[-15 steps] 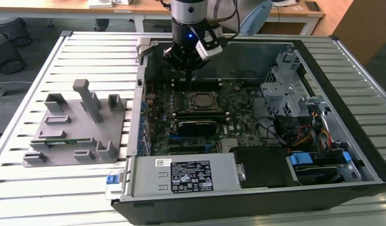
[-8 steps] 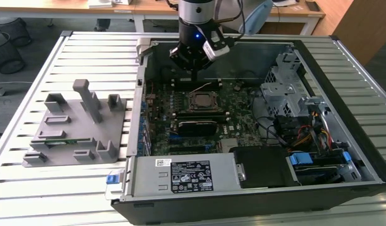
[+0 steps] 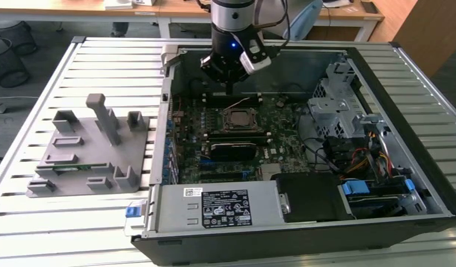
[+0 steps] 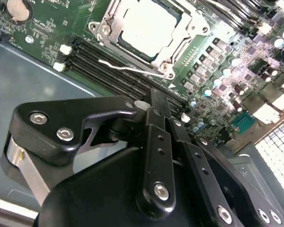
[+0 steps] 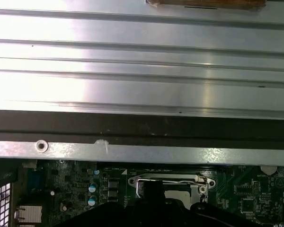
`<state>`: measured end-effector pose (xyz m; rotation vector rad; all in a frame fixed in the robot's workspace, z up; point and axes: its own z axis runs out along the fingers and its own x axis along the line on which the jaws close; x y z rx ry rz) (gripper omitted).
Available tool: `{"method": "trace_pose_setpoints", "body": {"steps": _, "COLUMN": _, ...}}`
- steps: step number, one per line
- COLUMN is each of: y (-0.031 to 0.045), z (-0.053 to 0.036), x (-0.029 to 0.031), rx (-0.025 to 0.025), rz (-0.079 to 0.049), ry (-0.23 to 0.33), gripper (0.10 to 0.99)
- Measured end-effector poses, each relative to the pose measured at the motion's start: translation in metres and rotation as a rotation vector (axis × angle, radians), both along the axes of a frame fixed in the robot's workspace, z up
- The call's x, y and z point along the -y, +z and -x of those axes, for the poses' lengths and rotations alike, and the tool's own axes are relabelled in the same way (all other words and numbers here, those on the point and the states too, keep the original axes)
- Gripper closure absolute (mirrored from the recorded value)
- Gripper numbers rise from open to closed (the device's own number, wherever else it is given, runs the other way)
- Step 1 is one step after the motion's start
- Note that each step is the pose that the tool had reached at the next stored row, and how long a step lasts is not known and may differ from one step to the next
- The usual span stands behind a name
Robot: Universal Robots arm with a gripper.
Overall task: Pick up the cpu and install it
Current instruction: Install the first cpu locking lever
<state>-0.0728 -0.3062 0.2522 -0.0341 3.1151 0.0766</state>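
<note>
The cpu [image 3: 239, 118], a silvery-grey square, lies flat inside the metal socket frame on the green motherboard [image 3: 280, 130] of the open computer case. In the second wrist view the cpu [image 4: 149, 28] sits beyond my fingertips, with a thin wire lever [image 4: 128, 66] lying between it and me. My gripper [image 3: 229, 89] hangs above the board just behind the socket, toward the case's back wall. Its black fingers [image 4: 157, 127] are pressed together with nothing between them, and the gripper [image 4: 156, 101] is clear of the cpu.
A grey holder fixture [image 3: 87, 150] stands on the slatted table at the exterior view's left, with a green memory stick [image 3: 65, 165] in it. Inside the case are a black module [image 3: 232, 150], a power supply [image 3: 213, 208] and a drive cage [image 3: 339, 105]. Memory slots [image 4: 109, 66] run beside the socket.
</note>
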Motion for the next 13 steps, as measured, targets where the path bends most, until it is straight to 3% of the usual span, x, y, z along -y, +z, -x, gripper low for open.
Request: {"method": "trace_pose_setpoints", "body": {"steps": 13, "y": -0.0143, "z": -0.0092, "x": 0.001, "rx": -0.0001, "rz": 0.001, "ry": -0.015, "gripper": 0.98}}
